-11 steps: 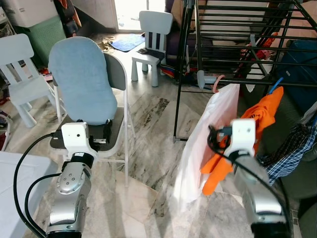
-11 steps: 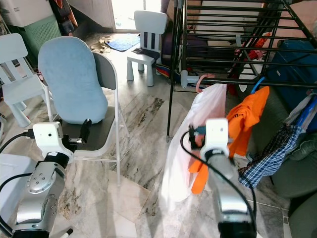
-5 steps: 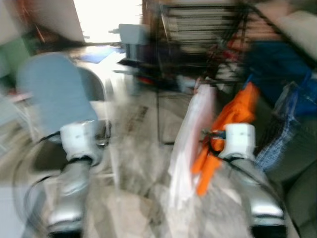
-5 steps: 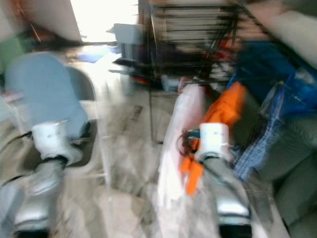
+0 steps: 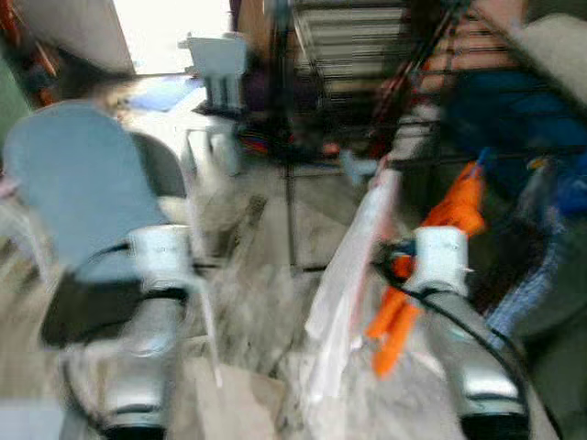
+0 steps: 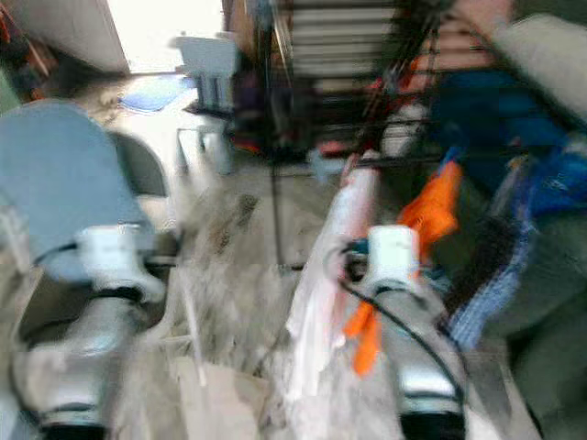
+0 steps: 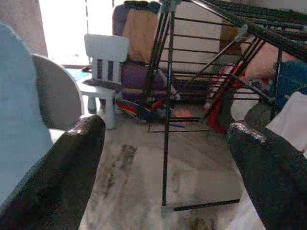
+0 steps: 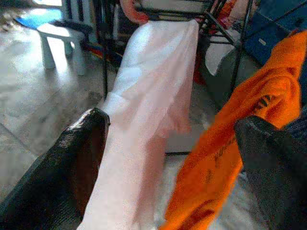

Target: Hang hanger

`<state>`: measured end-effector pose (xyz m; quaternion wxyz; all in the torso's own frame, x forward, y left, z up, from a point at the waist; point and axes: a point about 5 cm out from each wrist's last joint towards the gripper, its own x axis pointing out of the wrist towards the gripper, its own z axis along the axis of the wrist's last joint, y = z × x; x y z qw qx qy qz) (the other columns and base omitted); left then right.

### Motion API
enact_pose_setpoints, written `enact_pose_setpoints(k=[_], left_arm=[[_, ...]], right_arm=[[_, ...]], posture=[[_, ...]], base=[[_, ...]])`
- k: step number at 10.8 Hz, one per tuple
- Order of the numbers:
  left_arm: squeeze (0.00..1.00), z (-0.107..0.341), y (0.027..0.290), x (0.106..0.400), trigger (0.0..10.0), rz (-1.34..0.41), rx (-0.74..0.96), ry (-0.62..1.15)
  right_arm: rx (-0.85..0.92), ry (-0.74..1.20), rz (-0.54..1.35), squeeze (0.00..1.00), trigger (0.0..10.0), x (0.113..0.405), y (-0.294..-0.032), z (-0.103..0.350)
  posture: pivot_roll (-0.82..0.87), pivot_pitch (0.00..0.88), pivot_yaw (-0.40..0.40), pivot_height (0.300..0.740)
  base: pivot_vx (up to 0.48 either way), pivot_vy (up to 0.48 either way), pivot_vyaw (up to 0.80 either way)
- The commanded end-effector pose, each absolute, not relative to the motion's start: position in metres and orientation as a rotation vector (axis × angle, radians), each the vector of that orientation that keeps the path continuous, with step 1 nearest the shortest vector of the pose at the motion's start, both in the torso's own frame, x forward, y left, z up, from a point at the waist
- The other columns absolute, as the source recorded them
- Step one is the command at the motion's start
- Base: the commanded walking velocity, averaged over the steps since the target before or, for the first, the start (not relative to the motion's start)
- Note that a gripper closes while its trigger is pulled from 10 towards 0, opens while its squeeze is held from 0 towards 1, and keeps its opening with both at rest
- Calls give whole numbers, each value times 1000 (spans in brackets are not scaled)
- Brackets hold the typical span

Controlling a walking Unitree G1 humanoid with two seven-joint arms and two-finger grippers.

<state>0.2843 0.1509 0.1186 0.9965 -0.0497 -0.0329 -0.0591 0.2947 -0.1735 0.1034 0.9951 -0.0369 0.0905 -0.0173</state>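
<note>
R gripper (image 8: 165, 139) w/ fingers (image 8: 79, 158) spread wide apart, nothing between them. In the right wrist view it faces a pale pink garment (image 8: 144, 110) hanging from a pink hanger (image 8: 130, 9) hooked over a bar of the black drying rack (image 8: 103, 43); just beside it, an orange garment (image 8: 240, 129) hangs too. Blue bin (image 8: 280, 28) behind the rack, small white stool (image 8: 60, 40) on the marble floor (image 8: 29, 105).

Left wrist view: L gripper (image 7: 165, 143) also wide open, empty, fingers (image 7: 72, 158) well apart. It looks past the grey folding chair (image 7: 55, 91) w/ a blue towel (image 7: 14, 110) over its back, toward the rack's legs (image 7: 166, 120). White kids' chair (image 7: 103, 62) further back, near a bright doorway. Edge of the pale garment shows at one side.

Head views, both blurred: L arm (image 5: 151, 321) is low in front of the folding chair (image 5: 156, 170), blue towel (image 5: 78, 183) draped on it. R arm (image 5: 449, 302) is raised right in front of the orange garment (image 5: 440, 229), pale garment (image 5: 353, 257) just to its left. Hanger itself too blurred to make out here; the clothes hang from the rack's (image 5: 367, 55) lower front bar. Plaid cloth (image 5: 541, 266) to the right, blue bin (image 5: 514, 105) behind. White kids' chair (image 5: 215, 64) at the back by the doorway
</note>
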Motion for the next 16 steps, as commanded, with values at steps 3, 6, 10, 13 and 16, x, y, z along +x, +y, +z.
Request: enact_pose_setpoints(k=[3,6,10,13,16], left_arm=[[0,123,165,280,10000,-55,-64,-61],[0,117,158,273,10000,-66,-94,-34],[0,117,146,277,10000,-115,-126,-5],[0,114,143,274,10000,-114,-140,6],[0,114,143,275,10000,-118,-139,11]], right_arm=[[-63,142,6,0,10000,301,-157,114],[-73,142,3,0,10000,302,-157,114],[-99,164,-43,0,10000,301,-165,111],[-105,151,-38,0,10000,304,-164,114],[-109,146,-31,0,10000,305,-162,115]], posture=[[-160,29,-25,740],[-167,30,-28,740],[-173,26,-27,740],[-173,21,-33,740],[-175,20,-31,740]], base=[[0,0,0],[0,0,0],[0,0,-362],[0,-420,0],[0,-431,0]])
